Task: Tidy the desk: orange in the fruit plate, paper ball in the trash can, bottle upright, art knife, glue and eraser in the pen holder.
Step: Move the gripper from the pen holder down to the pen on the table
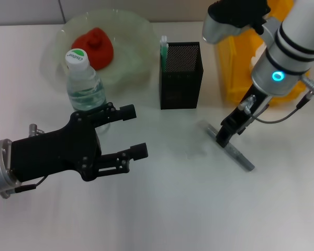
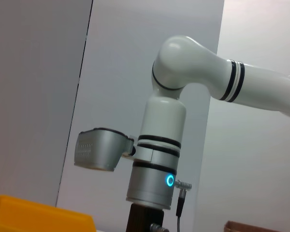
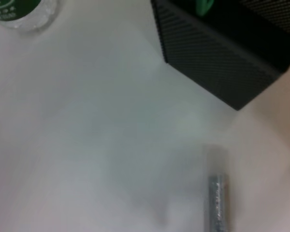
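Observation:
The orange lies in the pale green fruit plate at the back left of the desk. The bottle stands upright in front of the plate. The art knife stands in the black pen holder. The grey glue lies flat on the desk at the right and also shows in the right wrist view. My right gripper is down over the glue's far end. My left gripper is open and empty, just in front of the bottle. The paper ball is in the yellow trash can and the eraser is out of view.
The yellow trash can stands at the back right, beside the pen holder and behind my right arm. Its corner shows in the left wrist view. The right wrist view shows the pen holder and the bottle's label and base.

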Motion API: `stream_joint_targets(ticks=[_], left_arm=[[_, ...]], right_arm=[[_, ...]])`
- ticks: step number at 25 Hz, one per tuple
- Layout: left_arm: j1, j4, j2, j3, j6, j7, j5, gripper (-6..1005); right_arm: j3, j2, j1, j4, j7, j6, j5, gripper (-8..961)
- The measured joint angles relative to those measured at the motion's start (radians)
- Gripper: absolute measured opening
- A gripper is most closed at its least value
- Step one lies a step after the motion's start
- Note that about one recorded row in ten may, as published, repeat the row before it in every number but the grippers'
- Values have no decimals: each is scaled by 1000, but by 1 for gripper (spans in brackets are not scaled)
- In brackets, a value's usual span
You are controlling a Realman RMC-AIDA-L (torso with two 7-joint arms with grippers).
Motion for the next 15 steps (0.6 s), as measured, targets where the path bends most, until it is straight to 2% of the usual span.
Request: stream_joint_targets(ticks=[5, 15], left_arm=[[-1, 0, 0, 0, -1, 3, -2, 804], [-2, -3, 0, 0, -2, 9, -1, 804]], right_arm=[[-40, 1, 0, 50, 0, 54, 18, 519], [-49, 2, -4, 73, 1, 93, 25, 511]])
